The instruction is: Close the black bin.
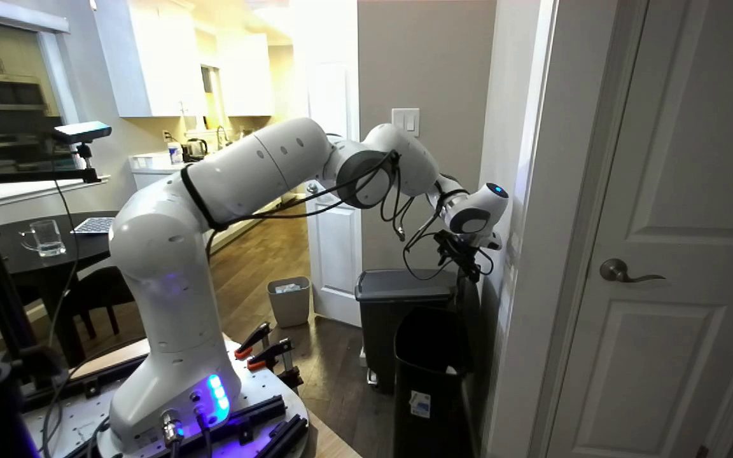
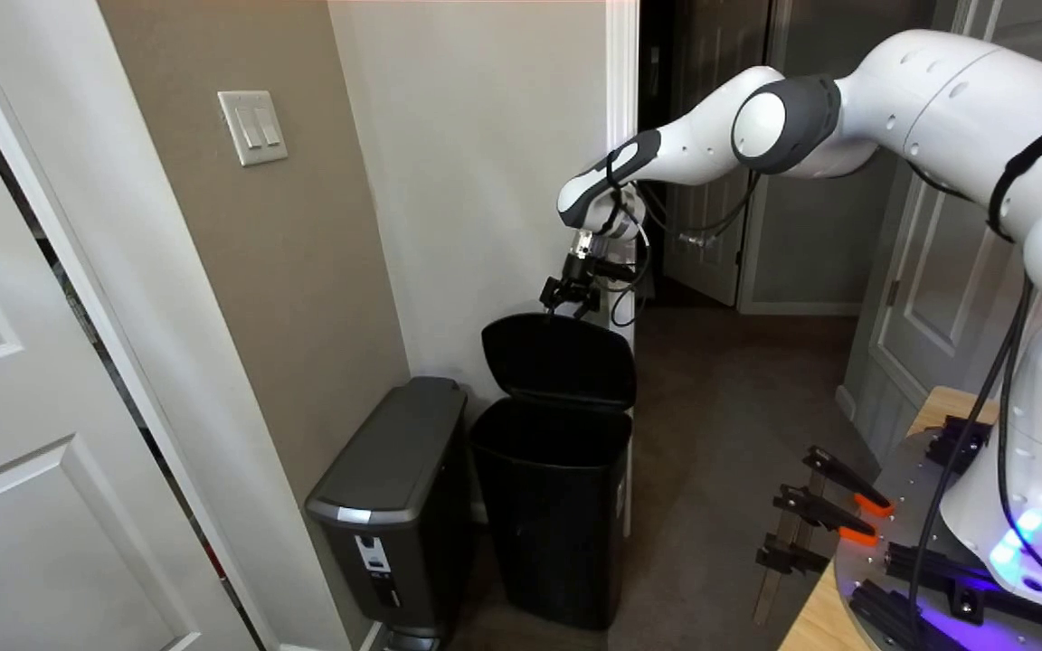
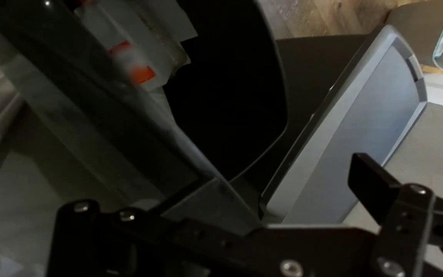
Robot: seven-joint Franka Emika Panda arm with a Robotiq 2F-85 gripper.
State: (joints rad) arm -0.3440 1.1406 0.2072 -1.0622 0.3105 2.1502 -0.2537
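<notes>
The black bin (image 2: 548, 524) stands on the floor by the wall with its lid (image 2: 562, 362) raised, leaning back towards the wall. The bin also shows in an exterior view (image 1: 433, 388). In the wrist view, the bin's dark inside (image 3: 229, 100) is visible, and the raised lid (image 3: 125, 107) runs diagonally down to the gripper. My gripper (image 2: 566, 303) is at the lid's top edge; it also shows in an exterior view (image 1: 465, 270). In the wrist view, the gripper (image 3: 283, 184) has its fingers wide apart. The left finger lies against or beside the lid's edge; I cannot tell if they touch.
A second dark bin (image 2: 394, 452) with a shut grey lid stands right beside the black bin. A small grey bin (image 1: 289, 302) is farther off by a white door (image 1: 335, 254). A wall (image 2: 476, 181) is close behind the lid. Clamps (image 2: 819, 506) stick out from the robot's table.
</notes>
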